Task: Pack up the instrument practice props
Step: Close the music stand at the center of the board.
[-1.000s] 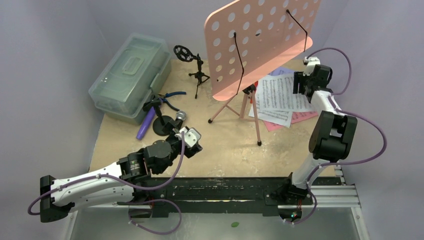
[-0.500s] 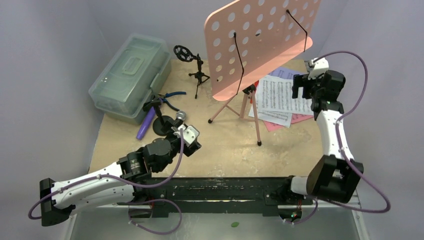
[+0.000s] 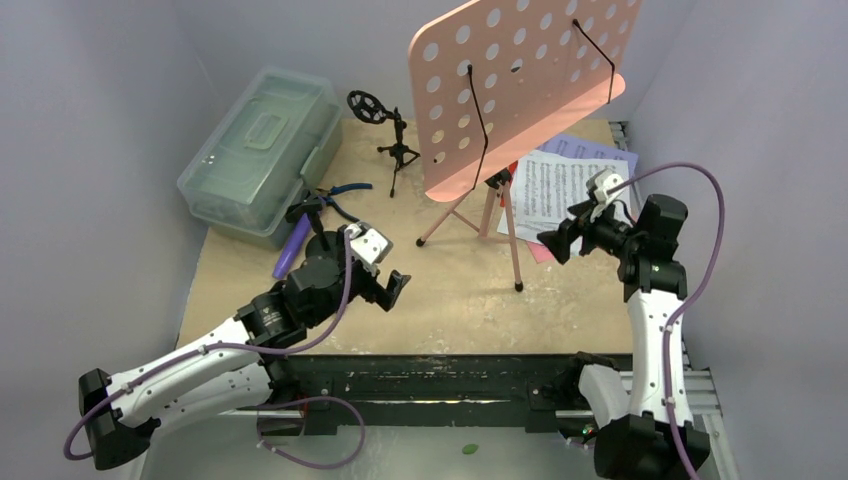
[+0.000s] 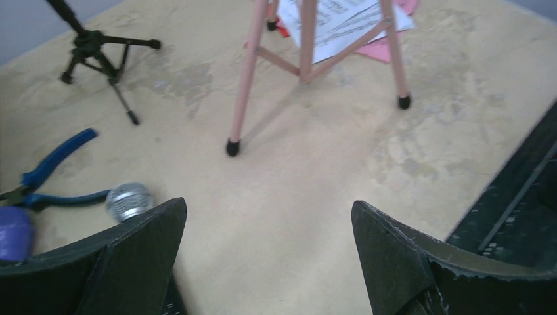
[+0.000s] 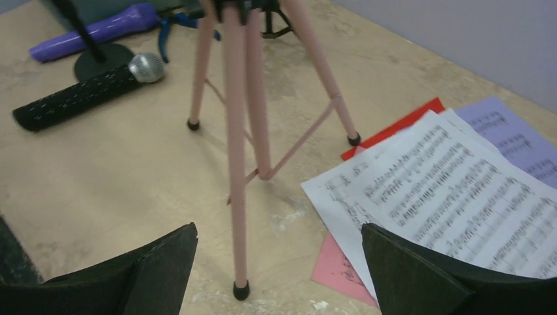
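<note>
The pink perforated music rack (image 3: pixel 520 80) stands on its tripod legs (image 3: pixel 490 215) at the back middle. White, lilac and red sheet-music pages (image 3: pixel 560 190) lie on the table to its right. My right gripper (image 3: pixel 562 232) hangs open over their near edge; in the right wrist view the right gripper (image 5: pixel 279 228) frames the front leg's foot (image 5: pixel 241 289) and the pages (image 5: pixel 453 197). The left gripper (image 3: pixel 385 290) is open and empty over bare table, with the black-silver microphone (image 4: pixel 129 201) just left of it. The purple microphone (image 3: pixel 292 247) and a black mic tripod (image 3: pixel 397 150) lie farther back.
A clear greenish plastic case (image 3: pixel 262 150) sits at the back left, with blue-handled pliers (image 3: pixel 345 190) in front of it. A round-based black stand (image 5: pixel 98 62) is beside the microphones. The black rail (image 3: pixel 450 380) runs along the near table edge.
The right arm swung from the back right toward the middle, rising over the near edge of the pages, and its jaws opened wide. The left gripper shifted back and turned right.
</note>
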`<move>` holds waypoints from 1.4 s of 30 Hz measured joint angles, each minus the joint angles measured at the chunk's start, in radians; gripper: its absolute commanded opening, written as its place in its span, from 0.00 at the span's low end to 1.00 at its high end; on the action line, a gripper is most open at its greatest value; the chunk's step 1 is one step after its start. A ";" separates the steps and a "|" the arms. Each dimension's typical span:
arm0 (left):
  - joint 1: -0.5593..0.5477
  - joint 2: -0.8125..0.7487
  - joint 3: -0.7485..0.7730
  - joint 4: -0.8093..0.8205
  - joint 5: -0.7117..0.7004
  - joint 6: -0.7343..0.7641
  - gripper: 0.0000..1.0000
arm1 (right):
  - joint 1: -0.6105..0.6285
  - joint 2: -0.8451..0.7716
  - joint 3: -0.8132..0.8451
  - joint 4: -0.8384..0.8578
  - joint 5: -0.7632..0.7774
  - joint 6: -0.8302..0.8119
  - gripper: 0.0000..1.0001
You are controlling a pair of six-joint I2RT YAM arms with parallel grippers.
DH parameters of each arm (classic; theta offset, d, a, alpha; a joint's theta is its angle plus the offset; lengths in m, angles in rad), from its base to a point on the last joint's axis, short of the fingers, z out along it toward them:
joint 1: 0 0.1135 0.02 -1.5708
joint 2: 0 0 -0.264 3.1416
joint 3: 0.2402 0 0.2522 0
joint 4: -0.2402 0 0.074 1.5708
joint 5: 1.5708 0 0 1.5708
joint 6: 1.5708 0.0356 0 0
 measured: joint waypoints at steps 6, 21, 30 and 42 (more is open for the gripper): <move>0.000 0.004 -0.048 0.181 0.198 -0.153 0.96 | 0.000 -0.076 -0.089 -0.044 -0.218 -0.154 0.99; 0.002 0.489 -0.089 0.750 0.252 0.053 0.85 | 0.000 -0.129 -0.148 -0.039 -0.293 -0.242 0.99; 0.072 0.787 0.029 0.942 0.172 0.117 0.72 | 0.029 -0.151 -0.190 0.066 -0.274 -0.161 0.99; 0.172 0.901 0.173 1.022 0.248 0.115 0.50 | 0.227 0.031 -0.218 0.320 -0.095 -0.047 0.83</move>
